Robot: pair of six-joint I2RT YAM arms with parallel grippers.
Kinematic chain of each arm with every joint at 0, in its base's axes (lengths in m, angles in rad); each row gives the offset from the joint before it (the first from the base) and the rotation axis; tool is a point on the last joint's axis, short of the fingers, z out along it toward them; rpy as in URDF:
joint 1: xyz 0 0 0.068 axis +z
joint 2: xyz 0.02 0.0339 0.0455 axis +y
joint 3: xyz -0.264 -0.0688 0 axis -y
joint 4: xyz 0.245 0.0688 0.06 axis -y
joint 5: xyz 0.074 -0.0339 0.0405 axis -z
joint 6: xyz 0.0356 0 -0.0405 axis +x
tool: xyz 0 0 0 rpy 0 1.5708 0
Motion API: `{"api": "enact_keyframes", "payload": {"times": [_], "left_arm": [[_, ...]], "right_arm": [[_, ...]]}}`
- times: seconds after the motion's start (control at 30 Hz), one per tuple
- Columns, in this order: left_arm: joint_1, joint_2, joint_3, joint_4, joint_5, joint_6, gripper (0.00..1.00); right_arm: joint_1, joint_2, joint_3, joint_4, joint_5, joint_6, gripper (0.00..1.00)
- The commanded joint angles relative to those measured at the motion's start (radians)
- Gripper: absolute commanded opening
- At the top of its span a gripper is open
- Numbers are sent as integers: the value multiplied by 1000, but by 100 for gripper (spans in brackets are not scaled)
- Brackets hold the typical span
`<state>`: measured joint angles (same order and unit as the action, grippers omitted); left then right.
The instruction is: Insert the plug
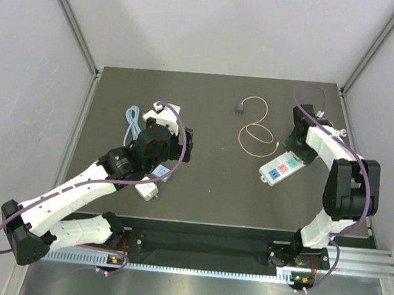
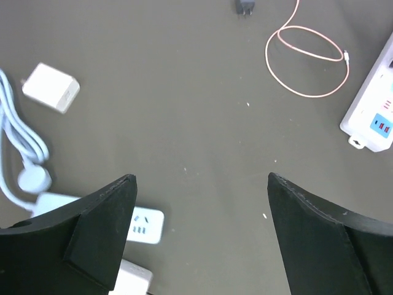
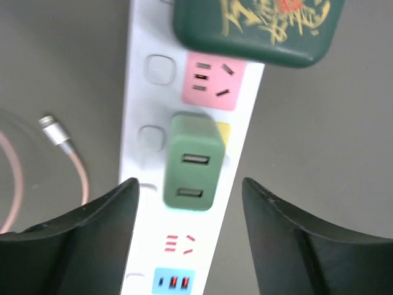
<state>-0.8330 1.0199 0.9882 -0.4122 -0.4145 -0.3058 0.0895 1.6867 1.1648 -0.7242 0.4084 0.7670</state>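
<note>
Right gripper [image 3: 190, 184] and left gripper [image 2: 201, 177] gape empty; plug [image 1: 239, 109] head escapes right wrist view.

Dark grey table [image 1: 207, 183], pale walls round it. Right side: white power strip [image 1: 281, 171] lying at an angle, flat on the table. In the right wrist view it shows a pink socket [image 3: 213, 80], a yellow one [image 3: 224, 130] mostly hidden, and a blue one [image 3: 174, 281]. Green two-port USB adapter [image 3: 193, 163] sits on the yellow socket, ports up. Dark green block with gold markings [image 3: 258, 27] covers the strip's far end; can't tell if plugged in. Left side: white cube adapter [image 2: 51, 87] lying loose, light-blue cable [image 2: 18, 138] bunched beside it, ending in a white round plug [image 2: 34, 179]. Second white strip [image 2: 146, 225] just next to that.
</note>
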Motion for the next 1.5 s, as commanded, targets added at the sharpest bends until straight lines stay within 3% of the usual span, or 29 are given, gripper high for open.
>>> {"api": "enact_keyframes", "payload": {"times": [0.0, 0.17, 0.3, 0.47, 0.6, 0.7, 0.97, 1.3, 1.47], "left_arm": [[-2, 17, 40, -57, -47, -134, 91], [0, 101, 87, -210, -203, -283, 90], [12, 157, 116, -396, -293, -383, 91], [69, 210, 67, -508, -238, -536, 94], [251, 273, 26, -611, -112, -766, 94], [319, 350, 9, -657, -59, -860, 94], [324, 396, -31, -679, -84, -957, 94], [304, 393, -98, -645, 8, -975, 85], [240, 391, -106, -626, 22, -987, 79]], "right_arm": [[1, -87, 108, -69, -40, -70, 72], [3, -157, 90, -83, -88, -141, 82], [3, -264, 29, -43, -151, -211, 96], [3, -380, -55, 32, -258, -265, 100], [6, -484, -134, 132, -387, -284, 100], [9, -521, -175, 172, -489, -294, 100], [12, -541, -178, 195, -580, -342, 100], [12, -529, -217, 247, -635, -347, 100], [15, -510, -212, 250, -652, -345, 100]]}}
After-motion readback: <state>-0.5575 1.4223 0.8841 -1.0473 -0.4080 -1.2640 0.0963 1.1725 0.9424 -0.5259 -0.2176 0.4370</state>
